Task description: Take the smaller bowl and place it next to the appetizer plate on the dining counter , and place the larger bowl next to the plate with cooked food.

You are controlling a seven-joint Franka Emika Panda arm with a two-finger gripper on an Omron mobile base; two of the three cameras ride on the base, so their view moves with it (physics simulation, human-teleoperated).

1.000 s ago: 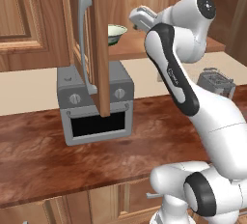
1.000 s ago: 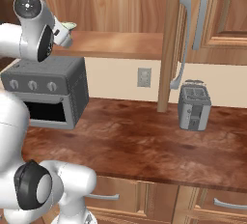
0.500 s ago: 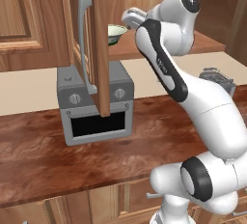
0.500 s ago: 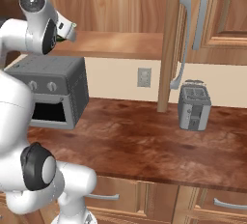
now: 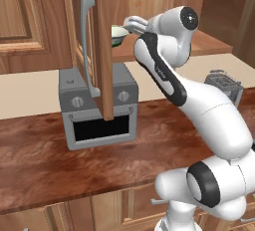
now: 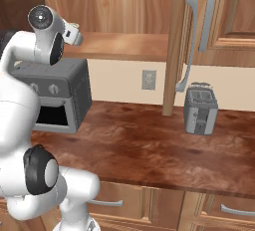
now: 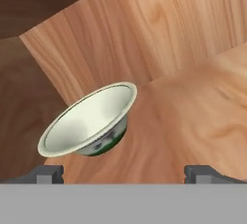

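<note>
Cream-lined bowl (image 7: 89, 120) on cabinet shelf (image 7: 193, 121), just ahead of fingers (image 7: 48, 174) spread wide, nothing held.

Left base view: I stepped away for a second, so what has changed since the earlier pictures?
The arm swung left and reached further into the open cabinet, bringing the open gripper close to the bowl on the shelf; nothing is gripped yet. The bowl, the cabinet door, the toaster oven and the toaster stayed put.

a grey toaster oven (image 5: 99, 108) and a silver toaster (image 6: 200, 109) stand well apart on the reddish-brown worktop (image 6: 149, 150), under open wooden cabinets (image 6: 124, 6).
</note>
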